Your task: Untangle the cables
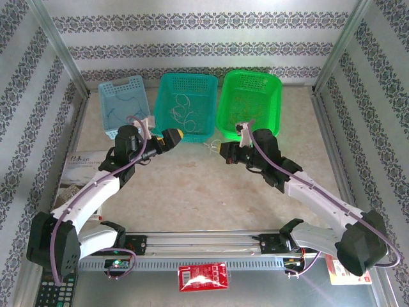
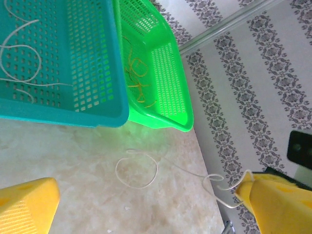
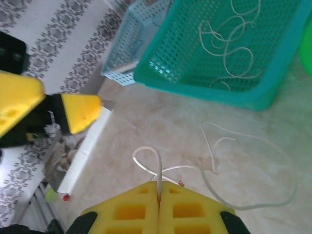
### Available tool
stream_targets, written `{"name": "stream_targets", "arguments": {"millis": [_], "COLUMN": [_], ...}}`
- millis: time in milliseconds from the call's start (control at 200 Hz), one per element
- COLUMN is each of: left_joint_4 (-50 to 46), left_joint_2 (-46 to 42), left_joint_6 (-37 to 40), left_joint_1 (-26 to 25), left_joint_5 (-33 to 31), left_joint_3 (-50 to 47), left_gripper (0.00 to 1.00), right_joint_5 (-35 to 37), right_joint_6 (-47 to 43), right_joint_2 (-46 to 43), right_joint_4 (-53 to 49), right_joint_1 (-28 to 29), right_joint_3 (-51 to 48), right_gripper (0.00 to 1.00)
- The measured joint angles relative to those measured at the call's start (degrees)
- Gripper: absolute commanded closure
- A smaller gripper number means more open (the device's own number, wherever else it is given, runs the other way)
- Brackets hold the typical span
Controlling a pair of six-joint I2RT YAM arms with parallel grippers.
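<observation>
Right gripper point(image 3: 159, 197) is pinched closed on a white cable point(image 3: 159, 174) held above the table point(image 1: 211, 192), just near of the teal basket point(image 1: 185, 83); left gripper point(image 2: 151, 214) spread wide, holding nothing, just to the cable's left; green basket point(image 1: 250, 96) at far right holds orange strands point(image 2: 139, 78); blue basket point(image 1: 121, 96) far left.

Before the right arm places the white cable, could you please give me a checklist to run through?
1. Grip: the right gripper is shut on the white cable: ok.
2. The left gripper is open: ok.
3. The cable is one strand, not two crossed: cannot tell; its loops overlap in the air.
4. The teal basket already holds other white cables, so the colour matches: ok.
5. Way to that basket free: probably not ok; the left gripper hovers at its front rim.
</observation>
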Motion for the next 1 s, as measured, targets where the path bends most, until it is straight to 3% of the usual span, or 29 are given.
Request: {"name": "stream_targets", "arguments": {"millis": [200, 595, 999], "left_joint_4": [3.0, 5.7, 8.1], "left_joint_2": [2.9, 11.8, 15.1], "left_joint_6": [0.0, 0.0, 0.0], "left_joint_1": [-1.0, -8.0, -11.0], "left_joint_5": [0.0, 0.2, -0.4], "left_joint_3": [-0.1, 0.6, 3.9], "left_gripper": [0.0, 0.0, 0.0], "right_joint_5": [-1.7, -2.2, -2.2], "right_joint_6": [1.2, 2.2, 2.3], "right_joint_2": [0.0, 0.0, 0.0], "right_joint_4": [0.2, 0.5, 0.6], "right_joint_1": [0.0, 1.4, 2.4], "right_joint_3": [3.9, 5.9, 6.6], "right_gripper": [1.0, 1.0, 1.0]}}
